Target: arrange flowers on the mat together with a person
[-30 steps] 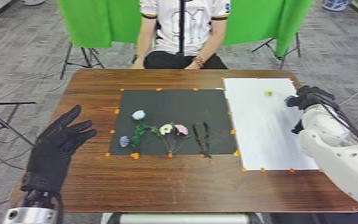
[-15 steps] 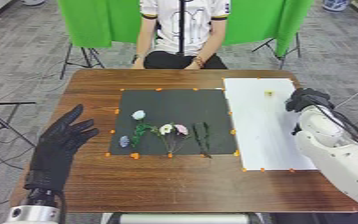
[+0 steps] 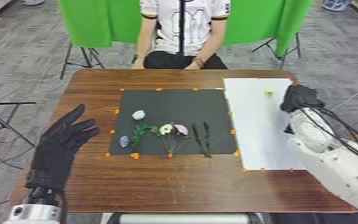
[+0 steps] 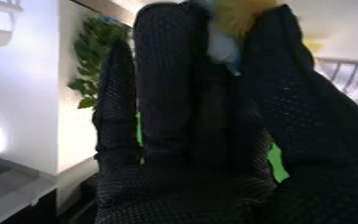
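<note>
On the dark mat (image 3: 184, 102) lie a white flower (image 3: 138, 114), a bluish flower (image 3: 125, 141), green leaves (image 3: 140, 132), a cream flower (image 3: 166, 129), a pink flower (image 3: 181, 129) and dark green stems (image 3: 201, 137). My right hand (image 3: 300, 97) is over the right edge of the white sheet, away from these. In the right wrist view, the right hand (image 4: 171, 100) is closing its fingers, with a pale blue and yellowish blur near the tips that I cannot identify. My left hand (image 3: 62, 140) stays open left of the mat.
The white sheet (image 3: 260, 130) lies right of the mat, with a small yellow thing (image 3: 269, 93) near its far end. Orange markers edge both. A person sits across the brown table (image 3: 175, 187), hands low by the lap, off the flowers.
My right hand has shifted a little left and turned, with its forearm following. The left hand has barely moved, and the flowers lie as before.
</note>
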